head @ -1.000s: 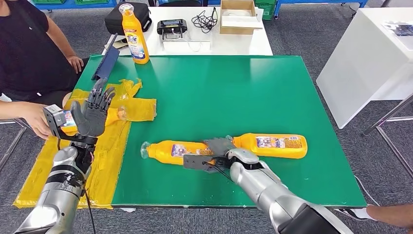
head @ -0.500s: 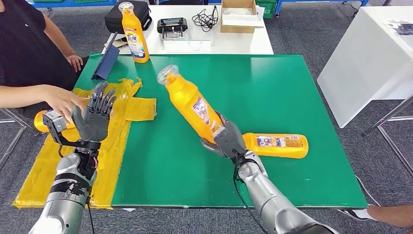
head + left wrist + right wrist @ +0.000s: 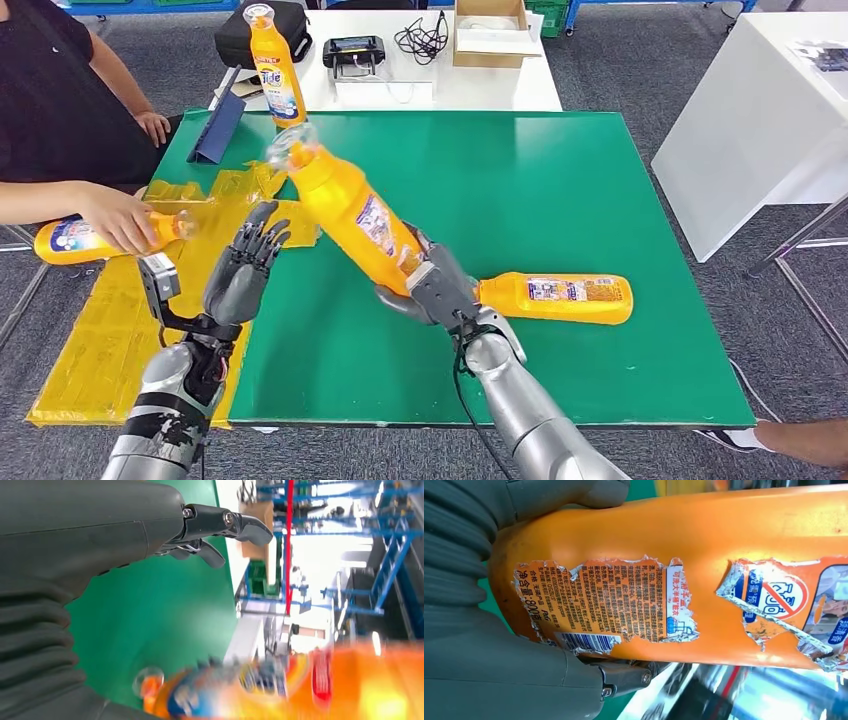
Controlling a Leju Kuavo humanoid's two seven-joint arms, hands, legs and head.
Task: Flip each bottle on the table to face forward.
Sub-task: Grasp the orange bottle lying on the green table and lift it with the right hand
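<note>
- Right hand grips the base end of an orange bottle, fingers wrapped round it, so the bottle is lifted off the green worktop and leans neck-first toward the robot's left. In the right wrist view the torn back label with its small print and barcode faces the camera, which suggests the bottle is held mid-turn to bring its front side round.
- Left hand is raised over the worktop's left edge, fingers spread and holding nothing; it looks poised to receive or steady the tilted bottle, whose neck is near it but apart.
- A second bottle lies on its side on the worktop just beside the right hand, its label up, waiting its turn.
- A third bottle stands upright at the far edge, front label showing, likely already done.
- At the left, a person's hand holds another bottle over the yellow sheet.
</note>
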